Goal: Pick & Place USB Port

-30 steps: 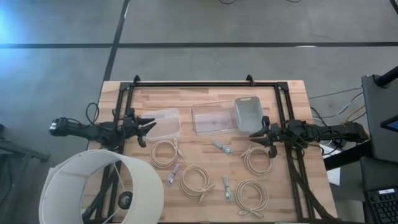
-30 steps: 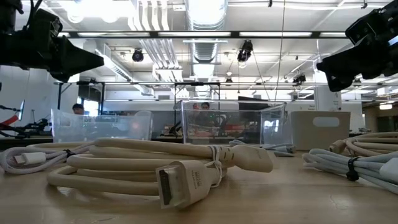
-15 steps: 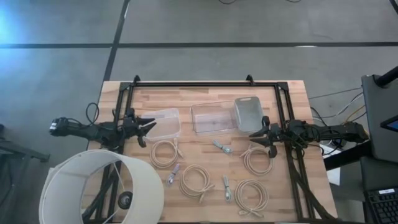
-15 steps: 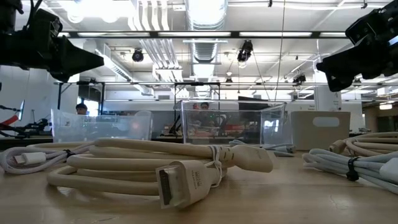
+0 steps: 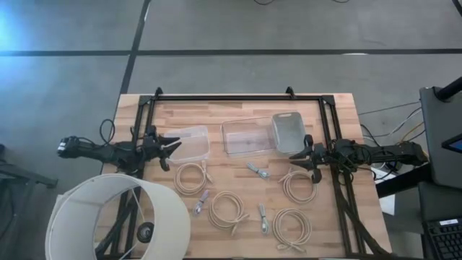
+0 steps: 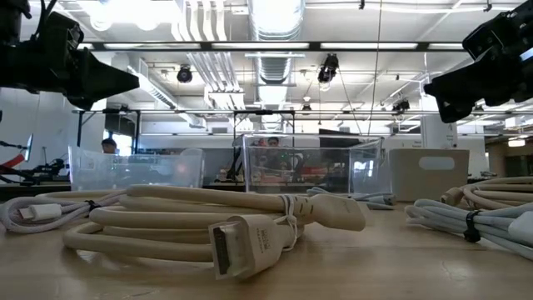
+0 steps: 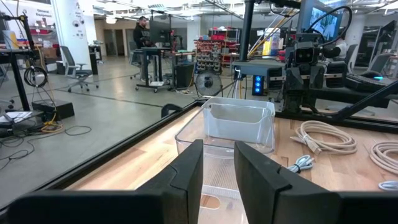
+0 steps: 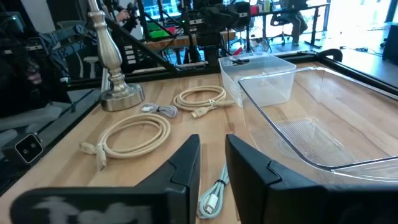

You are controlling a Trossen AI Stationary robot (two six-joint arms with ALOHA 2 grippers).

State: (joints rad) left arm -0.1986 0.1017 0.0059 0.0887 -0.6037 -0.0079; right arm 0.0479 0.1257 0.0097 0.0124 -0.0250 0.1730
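Note:
Three small grey USB cables lie on the wooden table (image 5: 216,115): one (image 5: 256,170) near the middle, one (image 5: 201,201) and one (image 5: 263,219) nearer the near edge. The middle one (image 8: 214,194) shows just ahead of my right gripper (image 8: 212,162). Several coiled beige cables lie around them, for instance one (image 5: 298,184) by the right arm. My left gripper (image 5: 172,147) (image 7: 217,168) hovers open at the left end of the left clear bin (image 7: 239,124). My right gripper (image 5: 304,156) hovers open beside the right bin (image 5: 289,132). Neither holds anything.
Two clear bins and a grey one stand in a row at mid-table: left (image 5: 191,143), middle (image 5: 247,136), right. A lamp with a large white shade (image 5: 119,217) covers the near-left corner; its metal base (image 8: 112,87) shows in the right wrist view. A black frame (image 5: 238,97) runs around the table.

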